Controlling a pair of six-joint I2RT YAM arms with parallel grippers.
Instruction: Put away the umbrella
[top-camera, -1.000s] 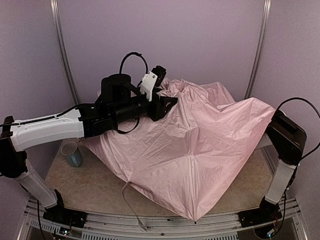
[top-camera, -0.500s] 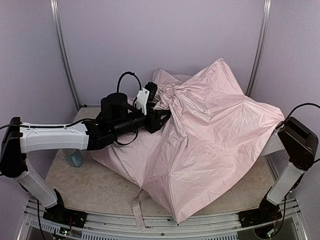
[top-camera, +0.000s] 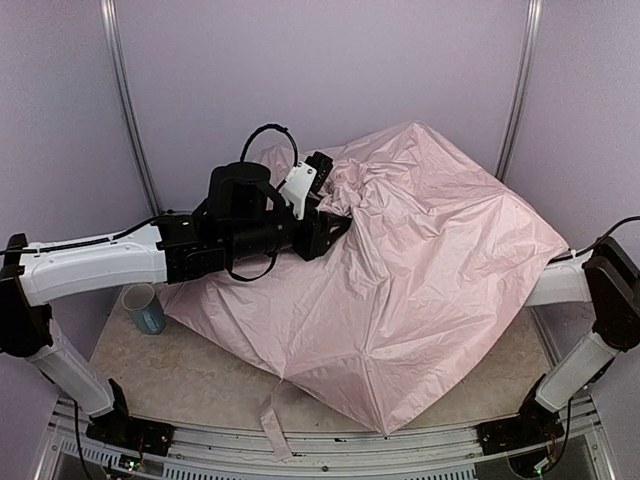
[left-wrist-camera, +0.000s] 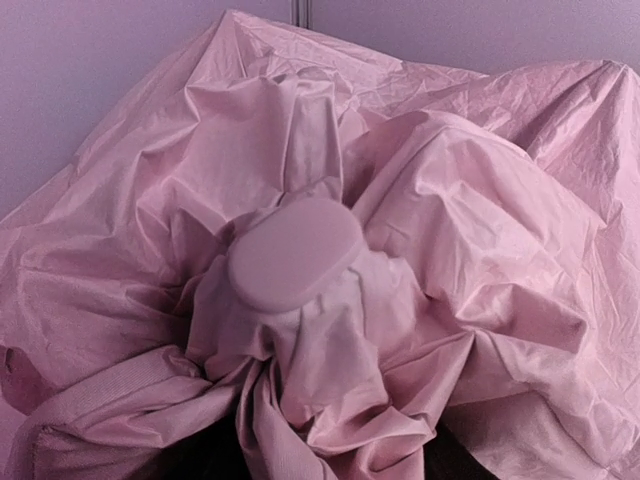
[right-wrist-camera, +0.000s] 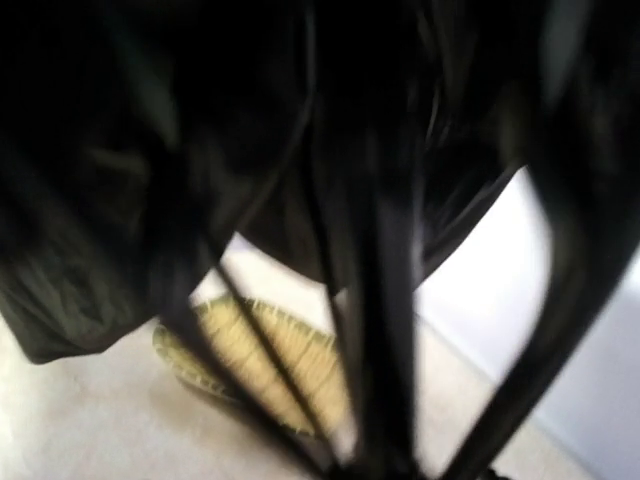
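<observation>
Firstly, at the near edge: a metal rail (top-camera: 320, 440) carrying the feet of both arms.
- Table (top-camera: 170, 375): pale mottled top, largely covered.
- Strap (top-camera: 272, 425): narrow pink tab of the umbrella, trailing from the near hem to the table's front edge.
- Cup (top-camera: 145, 308): small, bluish, upright at the table's left side, just beside the fabric's left hem and under the left arm.
- Umbrella (top-camera: 430, 290): pale pink, open and slumped across the middle and right of the table. One point of its hem reaches the front edge, and creased panels rise towards the back.
- Right arm (top-camera: 600, 300): elbow at the far right, forearm running in beneath the fabric.
- Right gripper: hidden from above, and its own camera gives only blur, so I cannot tell whether its fingers are apart or closed.
- Under the fabric, by that camera: black lining (right-wrist-camera: 100, 200), thin dark rods (right-wrist-camera: 375, 300), and a woven tray (right-wrist-camera: 270, 365) lying on the table beyond them.
- Left arm (top-camera: 90, 265): stretched in from the left over the fabric.
- Left gripper (top-camera: 340, 213): clenched on a bunch of pink fabric at the umbrella's crown, towards the back.
- Cap (left-wrist-camera: 295, 252): oval, pink, just beyond the grip, with cloth gathered all around it.
- Farthest: plain lilac wall (top-camera: 320, 80) with upright metal posts (top-camera: 125, 100)
</observation>
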